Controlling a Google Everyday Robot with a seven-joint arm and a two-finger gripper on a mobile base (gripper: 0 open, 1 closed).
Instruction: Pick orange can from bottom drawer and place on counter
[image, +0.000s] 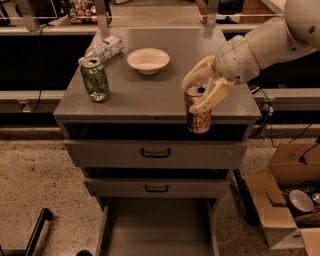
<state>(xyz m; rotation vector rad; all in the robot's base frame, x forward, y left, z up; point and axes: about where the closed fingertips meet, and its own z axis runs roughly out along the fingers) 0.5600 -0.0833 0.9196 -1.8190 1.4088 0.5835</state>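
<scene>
My gripper (199, 94) is shut on the orange can (198, 117), upright, held in the air at the front edge of the counter (150, 95), right of centre. The can's silver top is well above the counter and its body hangs in front of the cabinet's front edge. The cream fingers (210, 96) wrap the can's upper part. The bottom drawer (157, 230) is pulled open below, and its grey floor is bare.
A green can (95, 79) stands at the counter's left front. A white-labelled bottle (104, 49) lies at the back left. A cream bowl (148, 60) sits at the back middle. Two upper drawers (155, 152) are closed. A cardboard box (287, 200) stands on the floor, right.
</scene>
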